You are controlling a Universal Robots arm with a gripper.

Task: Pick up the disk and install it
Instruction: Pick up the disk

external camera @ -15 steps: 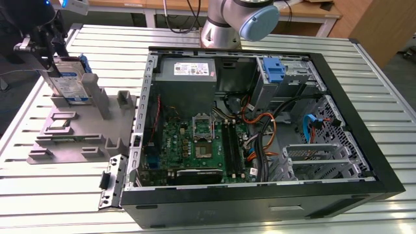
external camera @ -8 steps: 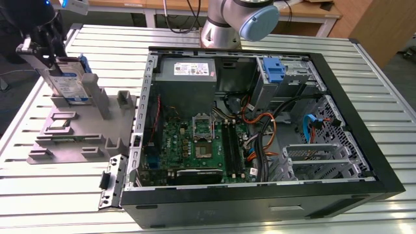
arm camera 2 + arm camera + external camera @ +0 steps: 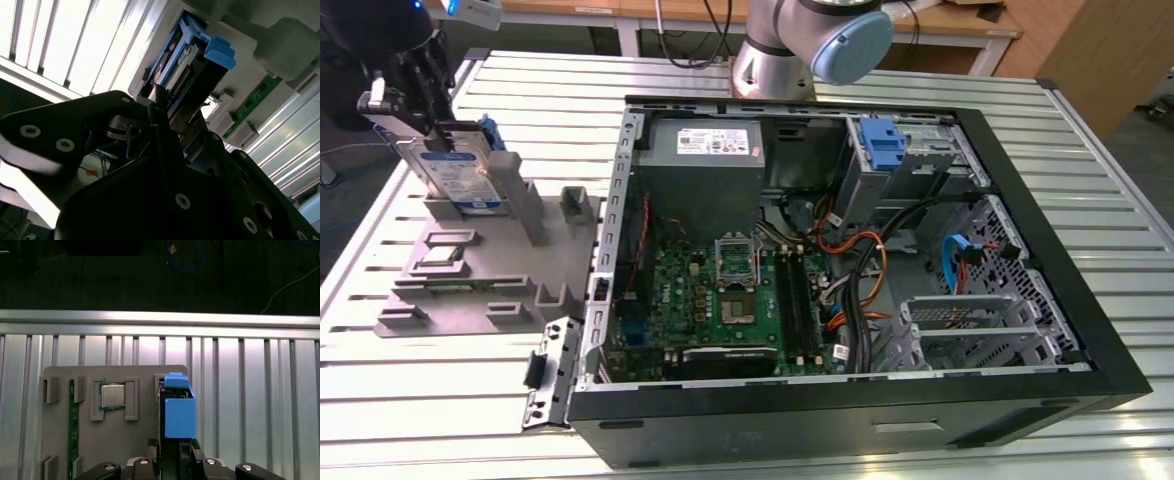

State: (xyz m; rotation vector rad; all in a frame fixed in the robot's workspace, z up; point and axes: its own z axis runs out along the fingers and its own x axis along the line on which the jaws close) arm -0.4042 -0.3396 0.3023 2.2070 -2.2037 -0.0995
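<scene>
- Step in hand: the pick-up. My gripper (image 3: 434, 130) is down on the top edge of the disk (image 3: 460, 175); nothing is installed yet.
- Gripper state: closed on the disk, as far as I can judge. In the first wrist view the jaws of the gripper (image 3: 175, 447) sit tight against both flat sides of the disk (image 3: 179, 415), with no gap showing.
- Disk location: standing upright on its edge in a slot of the grey fixture (image 3: 467, 290), at the fixture's far end. Its bottom edge looks seated in the slot, not lifted clear.
- The fixture lies on the surface (image 3: 440, 420), near the surface's edge at the exterior view's left and just beside the open computer case (image 3: 1067, 330).
- The second wrist view shows the disk (image 3: 197, 65) end on, with the blue carrier at its outer end and the gripper (image 3: 160, 107) on the near end.
- Also on the fixture: a processor chip (image 3: 112, 396) in its pocket and a green memory stick (image 3: 73, 425), both apart from the disk.
- Inside the case, a blue bracket (image 3: 883, 145) sits by the far corner, beside the power supply (image 3: 707, 140).
- The next move calls for a firm hold and a straight pull along the slot walls. A tilt could jam the carrier or drag the fixture.
</scene>
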